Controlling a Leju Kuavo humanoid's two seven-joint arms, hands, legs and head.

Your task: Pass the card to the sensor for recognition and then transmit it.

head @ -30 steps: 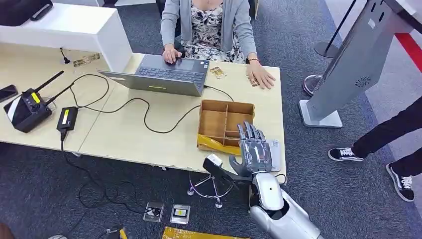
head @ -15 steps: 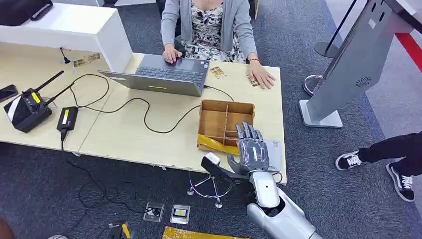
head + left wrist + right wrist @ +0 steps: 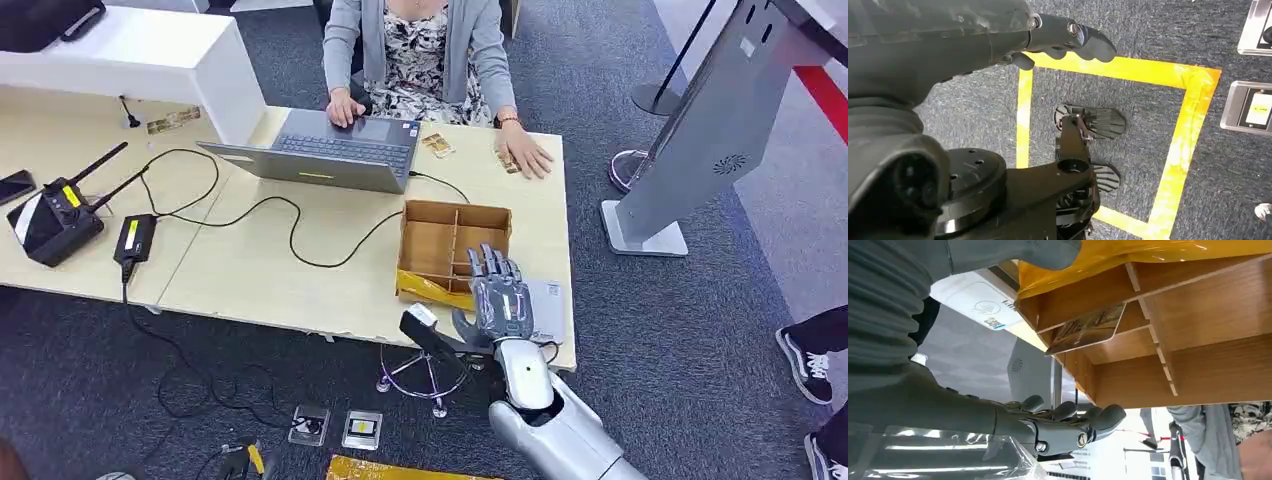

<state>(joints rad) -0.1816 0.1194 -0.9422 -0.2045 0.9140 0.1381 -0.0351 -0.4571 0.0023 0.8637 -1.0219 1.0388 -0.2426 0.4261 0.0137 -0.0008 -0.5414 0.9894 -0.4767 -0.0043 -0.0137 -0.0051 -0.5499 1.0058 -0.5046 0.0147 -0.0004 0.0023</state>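
Observation:
A card (image 3: 1088, 329) with a brownish picture leans in a small compartment of the wooden box (image 3: 452, 245) at the table's near right. My right hand (image 3: 498, 290) hovers over the box's near right corner, fingers (image 3: 1068, 425) straight and apart, holding nothing. The flat white card sensor (image 3: 547, 297) lies on the table just right of that hand; in the right wrist view the sensor (image 3: 980, 302) shows a contactless symbol. My left hand (image 3: 1048, 40) hangs over the floor with nothing in it. A person sits at the far side, one hand (image 3: 522, 155) flat on the table.
A laptop (image 3: 330, 150) with trailing cables stands in front of the person, and small cards (image 3: 436, 145) lie beside it. A black radio unit (image 3: 55, 215) sits at far left. A grey kiosk stand (image 3: 700, 130) rises right of the table. Another person's shoes (image 3: 805, 350) are at the right edge.
My right hand has edged a little left and farther over the box. The standing person's legs at the right have moved off toward the picture's corner.

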